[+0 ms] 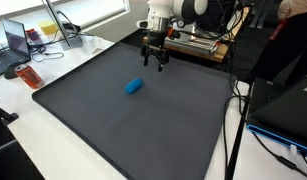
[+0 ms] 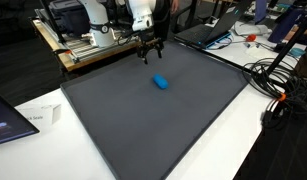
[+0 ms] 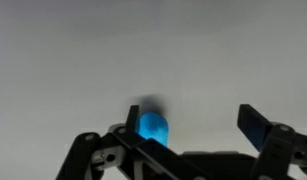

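A small blue cylinder-like object [image 1: 134, 87] lies on a large dark grey mat [image 1: 113, 130], and shows in both exterior views [image 2: 161, 82]. My gripper [image 1: 154, 62] hangs above the mat near its far edge, a little beyond the blue object and apart from it [image 2: 151, 55]. Its fingers are spread open and hold nothing. In the wrist view the blue object [image 3: 151, 127] shows below, close to one finger of the open gripper [image 3: 193, 115], with bare mat [image 3: 193, 50] around it.
A wooden stand with equipment [image 1: 198, 42] sits behind the mat. A laptop [image 1: 15, 42] and an orange item [image 1: 30, 76] lie on the white table. Cables [image 2: 278, 85] and a paper card [image 2: 38, 117] lie beside the mat.
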Tool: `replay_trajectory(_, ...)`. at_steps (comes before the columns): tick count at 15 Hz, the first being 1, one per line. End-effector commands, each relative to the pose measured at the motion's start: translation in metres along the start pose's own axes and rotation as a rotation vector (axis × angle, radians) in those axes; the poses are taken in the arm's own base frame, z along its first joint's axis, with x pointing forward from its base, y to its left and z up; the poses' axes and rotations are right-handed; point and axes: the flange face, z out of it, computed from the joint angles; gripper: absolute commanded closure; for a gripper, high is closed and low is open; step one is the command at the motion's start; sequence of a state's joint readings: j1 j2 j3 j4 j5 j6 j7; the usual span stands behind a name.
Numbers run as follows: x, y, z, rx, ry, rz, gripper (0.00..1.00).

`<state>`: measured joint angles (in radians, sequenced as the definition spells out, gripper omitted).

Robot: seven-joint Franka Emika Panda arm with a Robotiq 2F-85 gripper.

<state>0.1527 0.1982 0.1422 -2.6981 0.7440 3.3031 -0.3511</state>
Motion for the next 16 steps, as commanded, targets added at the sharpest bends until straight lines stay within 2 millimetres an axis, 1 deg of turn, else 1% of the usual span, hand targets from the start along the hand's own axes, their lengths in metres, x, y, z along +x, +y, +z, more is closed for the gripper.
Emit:
replay_trajectory(1,-0.003,0.007,-0.001,-0.008,-0.019,0.024,0.00)
replay_trajectory(5,-0.001,0.012,0.001,-0.018,-0.042,0.033,0.00)
replay_trajectory(10,0.004,0.004,0.003,-0.015,-0.085,0.019,0.00)
replay_trajectory(13,0.013,-0.002,0.004,-0.025,-0.092,0.012,0.00)
replay_trajectory(16,0.032,-0.004,-0.001,-0.038,-0.096,0.015,0.00)
